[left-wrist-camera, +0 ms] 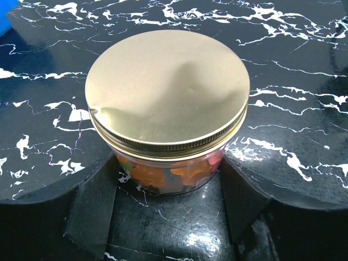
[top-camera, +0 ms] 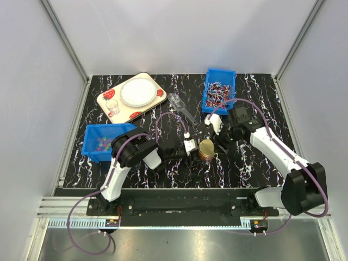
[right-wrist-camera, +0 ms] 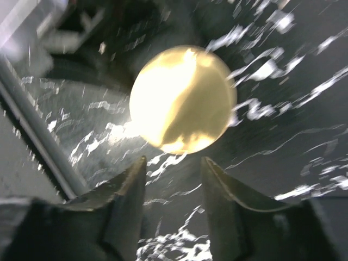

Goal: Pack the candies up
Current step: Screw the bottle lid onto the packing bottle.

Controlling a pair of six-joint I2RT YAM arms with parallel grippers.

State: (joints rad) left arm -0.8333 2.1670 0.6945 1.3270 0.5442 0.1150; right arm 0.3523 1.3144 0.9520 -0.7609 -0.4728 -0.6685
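In the top view, a round gold-lidded jar [top-camera: 206,150] stands on the black, white-veined bench [top-camera: 179,84], slightly toward 4 o'clock of centre. The left jaws meet it from 9 o'clock, and the right jaws sit just off it at 3 o'clock. Loose candies [top-camera: 103,144] lie in a blue plastic bin [top-camera: 89,144] at 9 o'clock.

In the left wrist view, the left jaws clasp the jar's clear wall at 9 and 3 o'clock. More candies [left-wrist-camera: 163,176] show through it under the glossy, rib-edged lid [left-wrist-camera: 167,89].

The blurred right wrist view shows the right jaws parted and empty, with the lid's bright disc beyond them at 12 o'clock.
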